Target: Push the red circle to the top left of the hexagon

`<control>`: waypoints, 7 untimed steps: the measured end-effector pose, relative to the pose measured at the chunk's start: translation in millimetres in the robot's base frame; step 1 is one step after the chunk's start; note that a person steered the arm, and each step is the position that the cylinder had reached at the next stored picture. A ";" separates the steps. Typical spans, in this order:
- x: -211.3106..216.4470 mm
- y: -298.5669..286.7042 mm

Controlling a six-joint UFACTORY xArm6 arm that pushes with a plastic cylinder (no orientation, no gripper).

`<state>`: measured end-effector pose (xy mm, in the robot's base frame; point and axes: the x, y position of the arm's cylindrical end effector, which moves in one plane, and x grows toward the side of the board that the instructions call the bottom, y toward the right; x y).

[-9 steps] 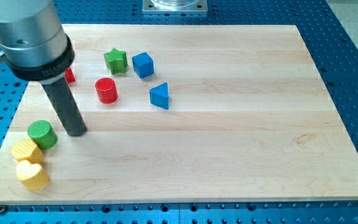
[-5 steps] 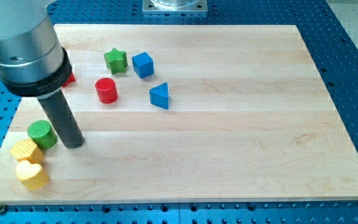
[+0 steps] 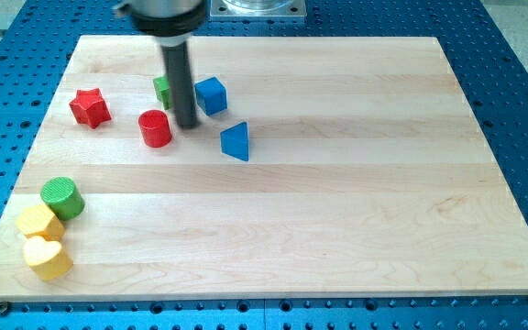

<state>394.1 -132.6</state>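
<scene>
Eight blocks on the board (image 3: 337,229): two red, two blue, two yellow, two green partly hidden. My tip (image 3: 187,125) is bare, just right of the red circle (image 3: 155,128).

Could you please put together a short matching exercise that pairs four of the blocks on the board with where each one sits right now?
Things:
1. red star
2. red circle
3. blue triangle
4. yellow heart

Places:
A. just left of my tip
B. bottom left corner of the board
C. lower right of my tip
D. near the board's left edge, upper part

Pairs: 1-D, 2-A, 3-C, 4-B
</scene>
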 end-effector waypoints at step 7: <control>-3.3 -47.6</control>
